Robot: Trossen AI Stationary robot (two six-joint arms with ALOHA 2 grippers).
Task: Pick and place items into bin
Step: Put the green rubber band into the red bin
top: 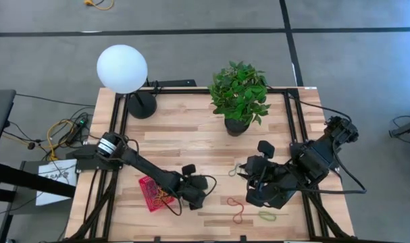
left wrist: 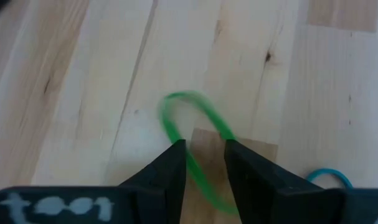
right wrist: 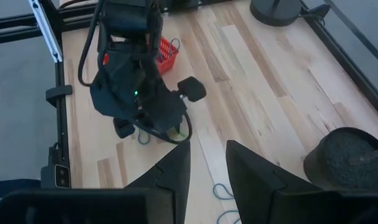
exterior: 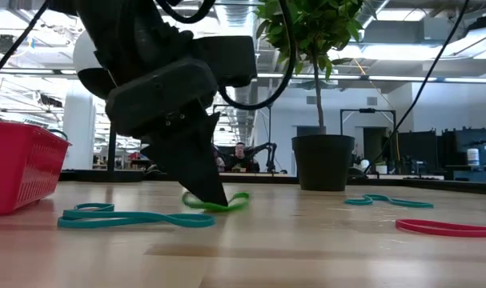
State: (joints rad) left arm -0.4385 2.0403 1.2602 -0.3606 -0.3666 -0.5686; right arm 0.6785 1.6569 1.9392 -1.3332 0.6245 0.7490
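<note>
A green loop [left wrist: 198, 134] is lying flat on the table [top: 191, 135], straddled by the left gripper [left wrist: 204, 163], fingers apart; they should be closing squarely before lifting toward the bin [top: 152, 194] at nine o'clock. The right gripper [right wrist: 207, 163] is waiting, fingers apart.

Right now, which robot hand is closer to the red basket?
Left. The left gripper sits just beside the red basket, low over a green band. The right gripper is farther off, across the table near the plant pot.
</note>
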